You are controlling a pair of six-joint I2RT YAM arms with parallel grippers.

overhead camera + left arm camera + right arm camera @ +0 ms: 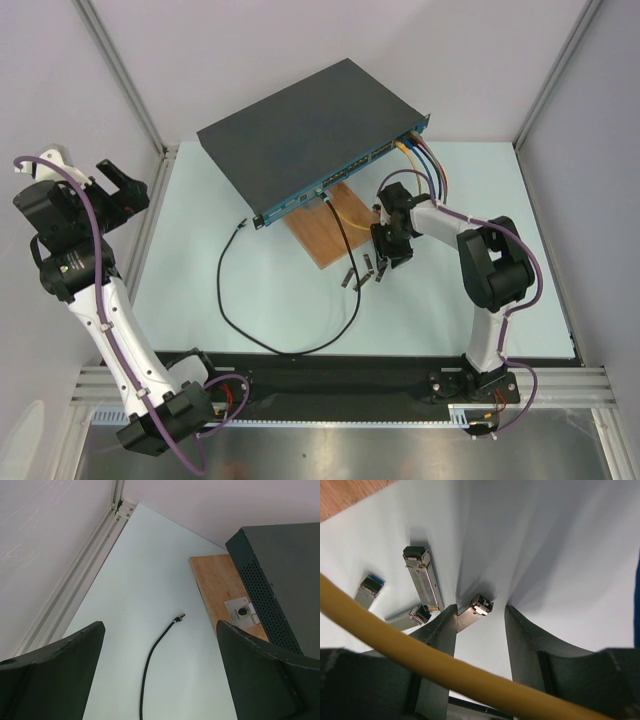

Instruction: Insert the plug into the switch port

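Observation:
The switch (300, 130) is a flat black box with a teal front face (350, 170), resting partly on a wooden board (335, 235). A black cable (235, 310) runs from a front port in a loop; its loose plug (241, 225) lies on the table and shows in the left wrist view (180, 617). My left gripper (122, 183) is open and empty, held high at the far left, its fingers (60, 665) wide apart. My right gripper (388, 262) is partly open, low over the table. A small metal module (476, 611) lies against its left finger (440, 630), one end between the jaws.
Several more metal modules (422, 575) lie beside the right gripper, also in the top view (352, 276). Yellow, orange and blue cables (428, 165) leave the switch's right end. A yellow cable (445, 672) crosses close to the right wrist camera. A small metal bracket (242, 611) sits on the board.

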